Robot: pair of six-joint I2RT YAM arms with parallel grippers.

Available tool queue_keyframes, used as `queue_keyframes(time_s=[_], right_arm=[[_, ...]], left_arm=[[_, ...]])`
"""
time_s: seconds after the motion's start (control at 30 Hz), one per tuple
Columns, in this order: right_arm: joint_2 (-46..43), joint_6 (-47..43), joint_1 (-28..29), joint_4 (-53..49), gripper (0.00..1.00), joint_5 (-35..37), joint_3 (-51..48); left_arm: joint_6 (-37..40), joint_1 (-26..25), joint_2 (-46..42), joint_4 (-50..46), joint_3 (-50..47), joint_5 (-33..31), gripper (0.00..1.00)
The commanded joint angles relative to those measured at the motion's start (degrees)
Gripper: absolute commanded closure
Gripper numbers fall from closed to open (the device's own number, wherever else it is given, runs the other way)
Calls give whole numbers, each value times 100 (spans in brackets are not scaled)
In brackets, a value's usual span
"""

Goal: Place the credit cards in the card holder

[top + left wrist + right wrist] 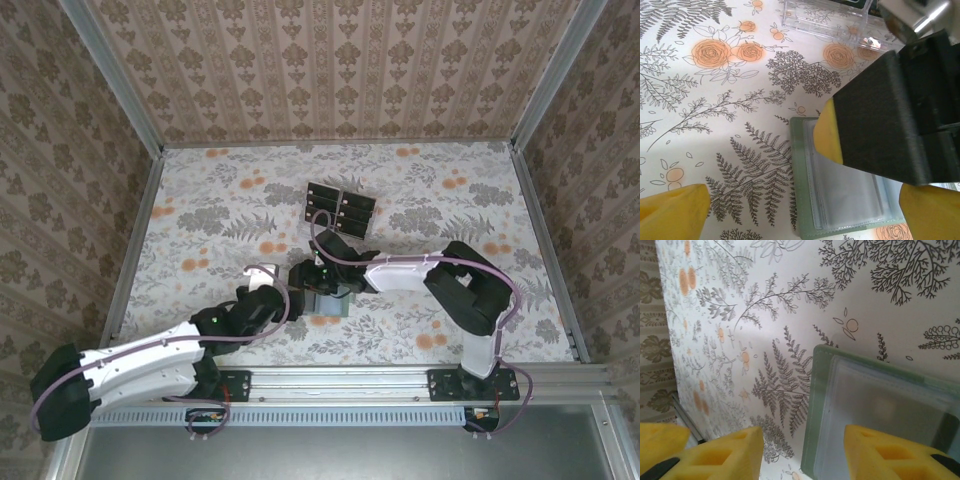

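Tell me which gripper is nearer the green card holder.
Right. The right gripper straddles an edge of the card holder, partly over it; the left gripper hovers short of it.

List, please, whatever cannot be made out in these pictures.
Top view: holder half hidden under the right gripper; cards' markings too small.
Left wrist view: holder's right part hidden by the right gripper; rack cut by the top edge.
Right wrist view: holder cut by the frame edges, its pocket blurred.
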Motion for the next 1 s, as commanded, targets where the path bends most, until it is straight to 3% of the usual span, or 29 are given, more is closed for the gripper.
queue_keyframes(time_s=[0.0,0.13,0.23,0.4,0.53,0.77,0.97], right_arm=[[-89,-276,6,-388,53,-119,335],[-650,-783,-236,-696,53,-365,648],[-1027,-1538,-603,-1526,53,-356,1178],[-913,-3096,-1333,-3487,53,251,2461],[-525,-3979,-1721,-4369,53,820,3217],[119,-5396,-1779,-5275,58,1467,4057],[560,-6020,-1639,-5668,59,2357,4305]], left_arm=[[-102,94,-259,-329,-75,-192,0],[-170,294,-391,-573,-39,-138,0],[-129,561,-341,-633,23,154,0],[64,1097,-231,-803,298,773,0],[209,1571,-206,-1045,552,1250,0],[456,1968,-101,-1312,908,1410,0],[510,2241,389,-1446,1221,1722,0]])
